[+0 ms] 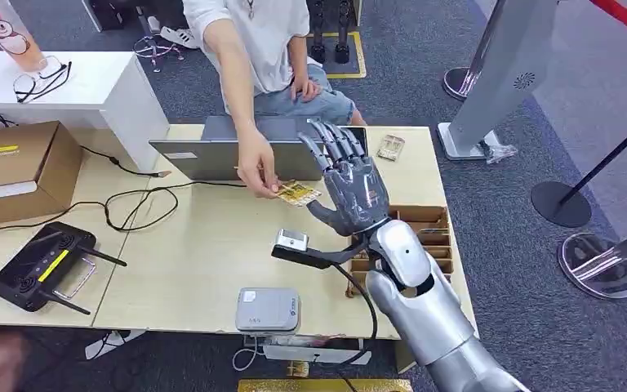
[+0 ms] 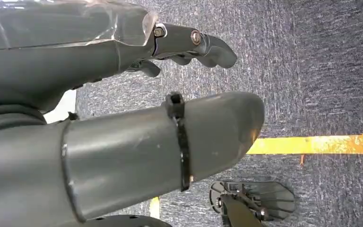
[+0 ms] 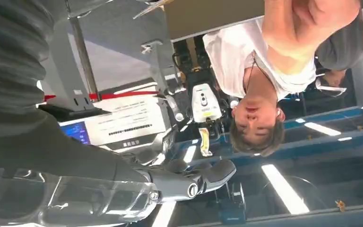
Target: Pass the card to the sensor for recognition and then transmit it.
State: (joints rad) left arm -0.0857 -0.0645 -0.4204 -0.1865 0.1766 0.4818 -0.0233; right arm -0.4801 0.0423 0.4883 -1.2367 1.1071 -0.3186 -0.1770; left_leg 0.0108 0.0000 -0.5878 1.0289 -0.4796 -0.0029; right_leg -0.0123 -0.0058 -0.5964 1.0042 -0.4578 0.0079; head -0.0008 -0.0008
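Silver right arm rises from the lower edge of the head view, its right robot hand (image 1: 351,184) held upright above the desk (image 1: 204,245) with fingers spread and nothing in it. Just beside its thumb side, a person's hand (image 1: 255,167) pinches the card (image 1: 298,193) over the desk in front of a laptop (image 1: 212,151), the card apart from the robot hand; a grey sensor box (image 1: 268,309) lies at the near desk edge. Left robot hand (image 2: 123,118) hangs over carpet, fingers loosely extended, holding nothing.
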